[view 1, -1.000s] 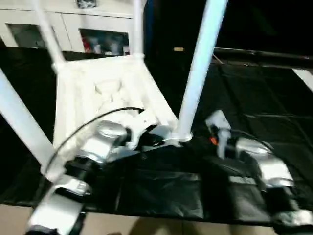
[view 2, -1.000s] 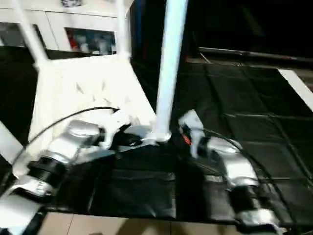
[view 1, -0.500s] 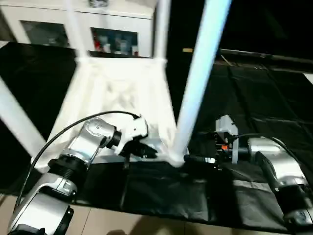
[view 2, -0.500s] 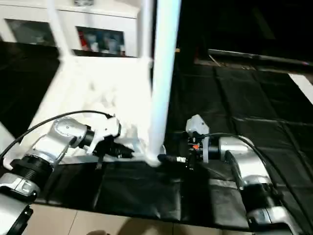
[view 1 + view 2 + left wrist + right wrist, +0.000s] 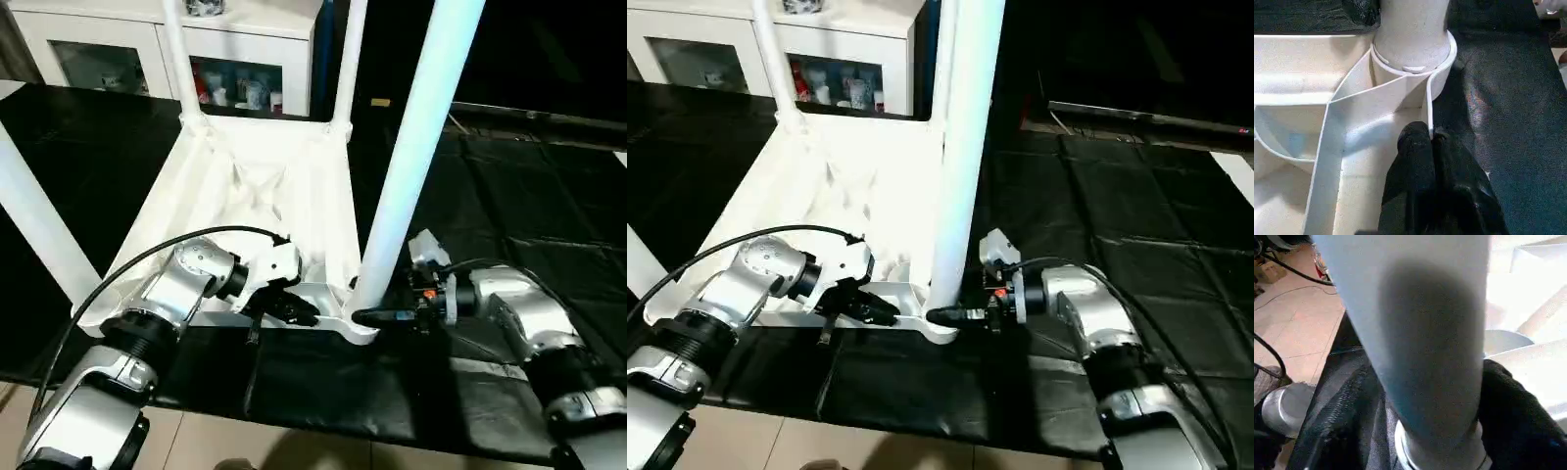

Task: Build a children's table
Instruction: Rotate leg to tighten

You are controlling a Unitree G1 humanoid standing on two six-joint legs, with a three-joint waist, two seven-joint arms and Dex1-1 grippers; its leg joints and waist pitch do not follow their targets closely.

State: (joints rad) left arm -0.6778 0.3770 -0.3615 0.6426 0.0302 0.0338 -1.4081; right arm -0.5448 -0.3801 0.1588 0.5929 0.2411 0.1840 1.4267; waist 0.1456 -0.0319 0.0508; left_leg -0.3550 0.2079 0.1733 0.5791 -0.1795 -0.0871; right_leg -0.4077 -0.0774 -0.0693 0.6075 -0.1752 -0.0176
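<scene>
black mat (image 5: 323, 382); children's table (image 5: 265, 186) legs cut off above

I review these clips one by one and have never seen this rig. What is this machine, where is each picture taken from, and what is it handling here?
It is a humanoid robot with two silver arms, each ending in a gripper of two black fingers. The two wide pictures come from a stereo camera on its head, looking down over the forearms. The two close ones come from cameras on the wrists, looking along each gripper's fingers.

On a black mat lies a white children's table, upside down, its ribbed underside up and legs pointing upward. A white cabinet stands behind.

The left gripper, fingers shut, rests inside the frame at the near corner. The right gripper reaches the base of the near leg, a finger on either side; whether it grips yet is unclear.
</scene>
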